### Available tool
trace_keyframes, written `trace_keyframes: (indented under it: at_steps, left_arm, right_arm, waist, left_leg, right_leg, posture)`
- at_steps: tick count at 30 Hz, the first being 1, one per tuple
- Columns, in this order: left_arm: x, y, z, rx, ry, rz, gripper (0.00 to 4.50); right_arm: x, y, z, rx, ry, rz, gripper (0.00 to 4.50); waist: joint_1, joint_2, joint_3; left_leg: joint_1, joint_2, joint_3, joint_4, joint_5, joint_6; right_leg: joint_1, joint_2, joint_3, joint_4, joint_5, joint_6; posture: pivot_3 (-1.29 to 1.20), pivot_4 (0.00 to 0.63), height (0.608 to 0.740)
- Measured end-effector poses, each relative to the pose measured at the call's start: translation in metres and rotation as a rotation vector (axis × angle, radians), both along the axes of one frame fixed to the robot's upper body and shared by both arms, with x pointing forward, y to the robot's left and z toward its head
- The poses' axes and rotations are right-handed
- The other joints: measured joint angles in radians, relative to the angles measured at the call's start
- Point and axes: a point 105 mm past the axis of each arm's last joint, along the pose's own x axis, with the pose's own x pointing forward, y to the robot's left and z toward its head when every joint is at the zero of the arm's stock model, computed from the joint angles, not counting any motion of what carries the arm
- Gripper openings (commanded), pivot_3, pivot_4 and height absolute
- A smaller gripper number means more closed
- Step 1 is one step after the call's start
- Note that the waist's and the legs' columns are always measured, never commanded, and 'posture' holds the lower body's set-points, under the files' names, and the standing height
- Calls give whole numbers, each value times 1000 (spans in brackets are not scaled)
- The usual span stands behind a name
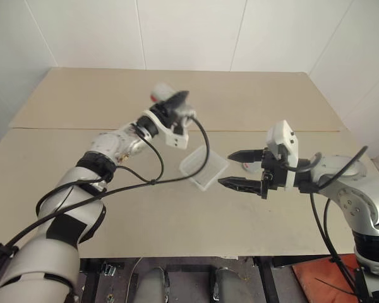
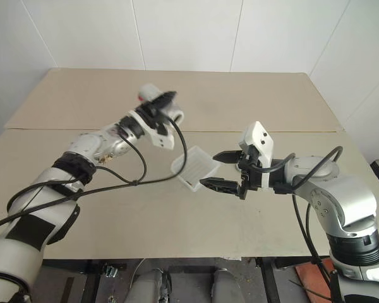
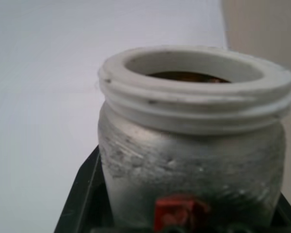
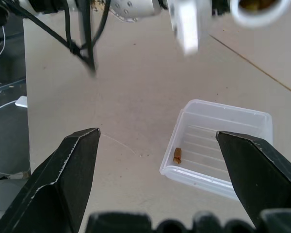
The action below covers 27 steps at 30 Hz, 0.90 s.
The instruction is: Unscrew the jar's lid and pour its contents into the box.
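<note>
Two arms reach over the tan worktop (image 1: 114, 208) in the head views. From the lower left of the frame the left arm stretches up toward the upper middle, its wrist raised well above the surface, and the left tool (image 1: 172, 101) is clenched on the jar (image 1: 160, 92). In the left wrist view the jar (image 3: 191, 160) stands between the black fingers (image 3: 80, 204) with its white threaded mouth bare and something brown inside; a scrap of red label shows low on its silvery side, with no writing that can be read. From the right edge the right arm bends inward toward the centre of the frame, roughly level, and the right tool (image 1: 239, 168) is released, its two black fingers spread wide and holding nothing. Just beside those fingertips, in the middle of the frame, the box (image 1: 203, 166) lies on the worktop. In the right wrist view the box (image 4: 262, 121) sits between the spread fingers, with one small brown piece (image 4: 177, 155) on its ribbed floor. A small white and red thing (image 1: 247, 166) lies on the worktop just behind the right tool, too hidden to tell what it is.
</note>
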Motion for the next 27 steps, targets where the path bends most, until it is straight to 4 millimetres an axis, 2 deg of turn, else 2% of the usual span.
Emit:
trace_keyframes:
  at_steps: [3,4,7,9,12,15,19,25,27]
  left_arm:
    - [-1,21,-8,-434,283,-21,1928]
    - [-1,28,-18,-559,400,-32,1928]
    - [-10,50,-40,-863,651,-82,1928]
    - [-20,58,-53,-991,771,-118,1928]
    - [-30,61,-71,-1065,883,-132,1928]
    - [-35,54,-84,-1104,923,-161,1928]
    - [-37,43,-94,-1141,927,-206,1928]
    - [-35,39,-115,-1118,923,-177,1928]
    - [-34,37,-116,-1084,915,-172,2653]
  right_arm:
    - [3,0,1,4,-21,-22,4451]
    - [4,0,1,9,-28,-31,4451]
    - [9,3,3,45,-35,-62,4451]
    - [12,2,4,53,-41,-84,4451]
    - [13,1,4,56,-45,-104,4451]
    - [15,1,4,61,-44,-117,4451]
    - [15,3,5,74,-40,-118,4451]
    - [19,5,2,94,-25,-157,4451]
    - [20,7,2,101,-25,-165,4500]
  waist:
    - [1,0,0]
    - [1,0,0]
    - [-5,0,0]
    - [-7,0,0]
    - [-3,0,0]
    - [5,0,0]
    - [3,0,0]
    - [-1,0,0]
    - [0,0,0]
  left_leg:
    - [0,0,0,2,0,0]
    - [0,0,-1,4,0,0]
    - [1,0,-2,4,0,0]
    - [2,0,-4,4,0,0]
    - [3,-1,-5,4,0,0]
    - [5,-2,-3,5,0,0]
    - [8,-2,-4,4,0,0]
    - [9,-1,-4,3,0,0]
    - [10,-1,-4,3,0,0]
  right_leg:
    - [1,0,0,1,0,0]
    - [1,0,-1,1,0,0]
    - [1,1,1,1,0,0]
    - [2,1,1,1,0,0]
    - [3,1,1,0,0,0]
    - [7,0,0,0,1,0]
    - [8,0,1,-1,1,0]
    - [9,1,1,-1,1,0]
    - [10,1,1,-1,1,0]
  posture:
    - [0,150,740]
    - [0,150,740]
    - [0,150,740]
    - [0,150,740]
    - [0,150,740]
    - [0,150,740]
    - [0,150,740]
    - [0,150,740]
    - [0,150,740]
